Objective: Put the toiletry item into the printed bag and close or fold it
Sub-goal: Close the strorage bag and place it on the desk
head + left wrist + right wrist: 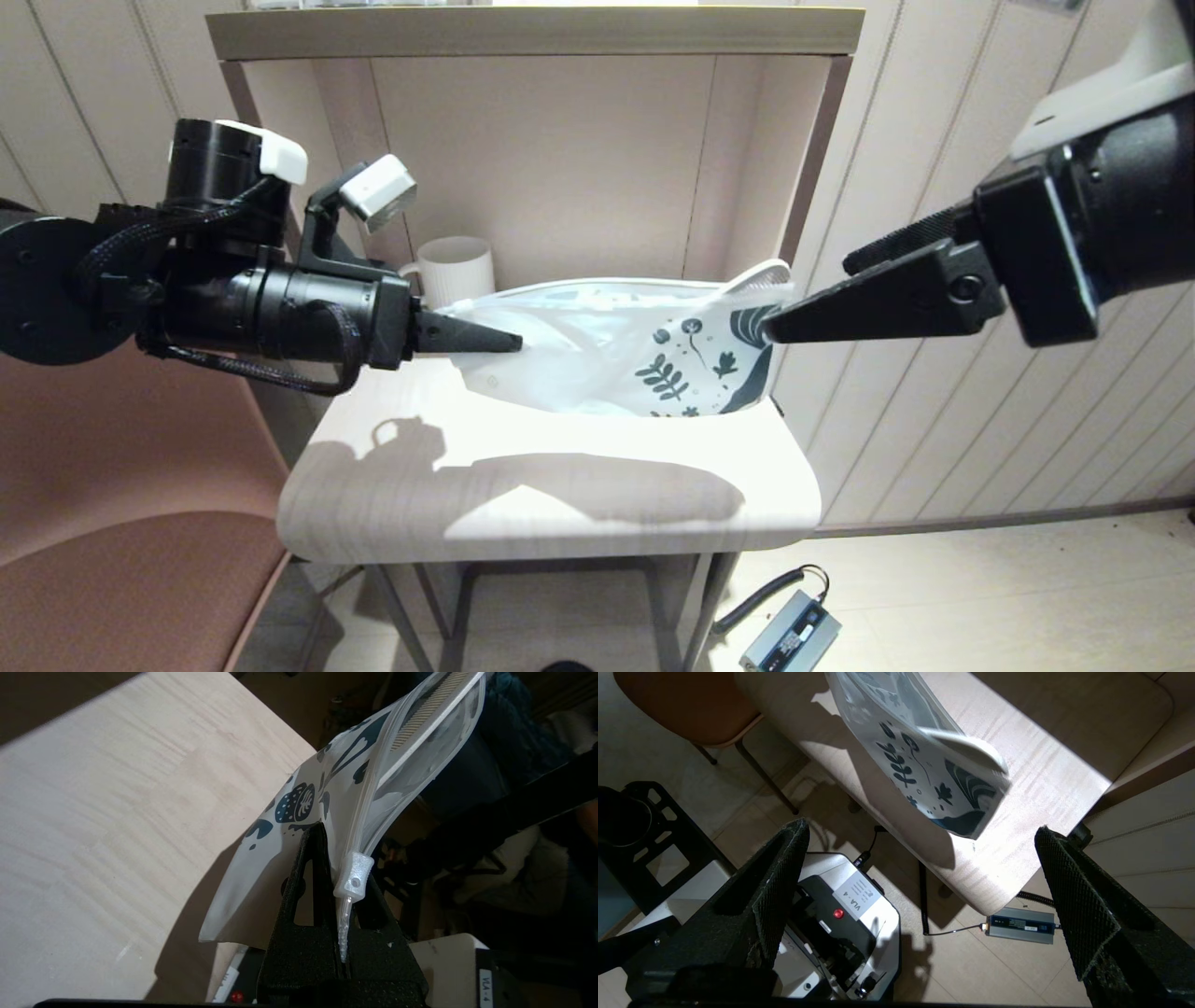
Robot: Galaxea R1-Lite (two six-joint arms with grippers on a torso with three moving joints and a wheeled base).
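black left hand (343,891) pinches the printed bag (616,350) at its zip end — right hand (920,872) spread wide, empty.

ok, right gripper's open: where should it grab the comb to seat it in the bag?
Probably the comb's rounded end, the only part clear of the printed bag. It pokes out at the top of the printed end, beside the right gripper, so come in from the robot's right. The left gripper holds the bag's slider end up.
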